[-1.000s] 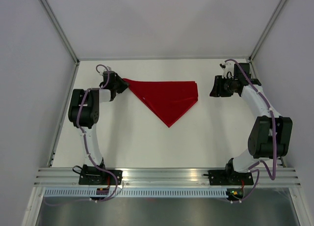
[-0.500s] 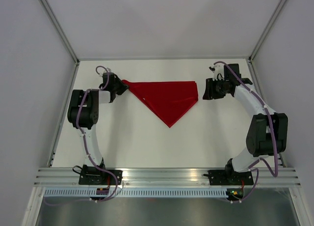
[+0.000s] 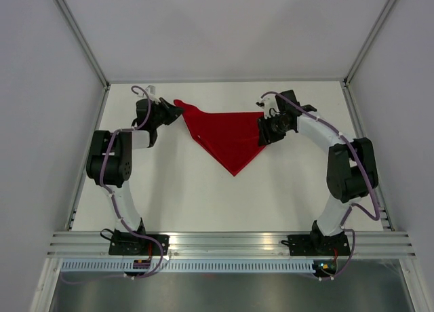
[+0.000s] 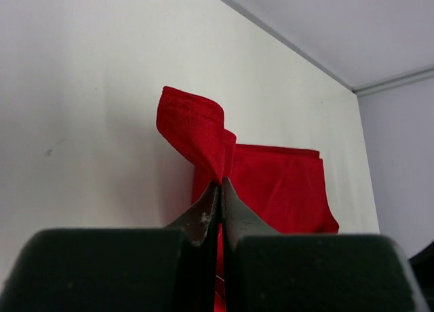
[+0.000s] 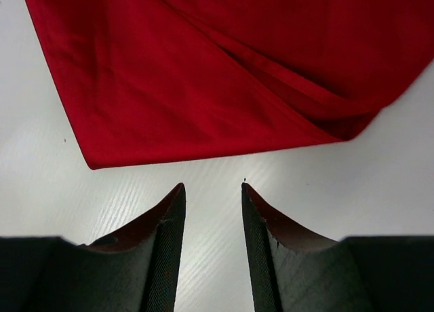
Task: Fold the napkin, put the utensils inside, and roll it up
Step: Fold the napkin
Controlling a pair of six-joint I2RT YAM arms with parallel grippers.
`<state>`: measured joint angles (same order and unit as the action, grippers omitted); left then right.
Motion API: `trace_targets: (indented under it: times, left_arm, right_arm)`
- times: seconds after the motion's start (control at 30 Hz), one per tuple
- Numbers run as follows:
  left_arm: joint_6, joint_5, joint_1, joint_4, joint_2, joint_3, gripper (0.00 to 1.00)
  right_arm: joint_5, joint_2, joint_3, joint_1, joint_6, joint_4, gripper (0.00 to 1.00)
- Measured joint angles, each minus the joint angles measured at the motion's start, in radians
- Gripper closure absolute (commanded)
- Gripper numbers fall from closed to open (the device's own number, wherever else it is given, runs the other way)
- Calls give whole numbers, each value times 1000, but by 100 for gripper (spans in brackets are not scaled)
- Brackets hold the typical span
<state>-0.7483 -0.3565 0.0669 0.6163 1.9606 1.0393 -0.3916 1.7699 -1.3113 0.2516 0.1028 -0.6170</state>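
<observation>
The red napkin [image 3: 230,137] lies folded into a triangle at the back middle of the table, its point toward the arms. My left gripper [image 3: 176,112] is shut on its left corner and holds that corner raised; in the left wrist view the fabric [image 4: 196,125] curls up out of the closed jaws [image 4: 220,184]. My right gripper [image 3: 262,135] is open at the napkin's right corner. In the right wrist view its jaws [image 5: 211,186] stand apart over bare table, just short of the napkin's edge [image 5: 203,74]. No utensils are in view.
The white table [image 3: 203,197] is fenced by a raised rim and grey walls on the left, back and right. A metal rail [image 3: 224,243] runs along the near edge by the arm bases.
My right arm has swung left from the right wall to the napkin's right corner. My left gripper has lifted the left corner slightly, and the napkin's right end has stayed in place.
</observation>
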Motion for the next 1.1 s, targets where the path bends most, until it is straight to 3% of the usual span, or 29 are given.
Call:
trace_targets:
  times: [0.2,0.5,0.8,1.1]
  left_arm:
    - [45,-121,29,62,-1,-25,98]
    - [187,-223,130,16,-47,-25,98]
    - [385,-216,230,-153,-107,-19,98]
    - [548,-114,323,-332,-114,-14,98]
  right_arm:
    - [0,61,-11,86,3,-16,56]
    - [-3,74,-31,96,3,-32,57]
    - [-2,74,-31,96,3,-31,57]
    - [9,74,-30,96,4,-29,57]
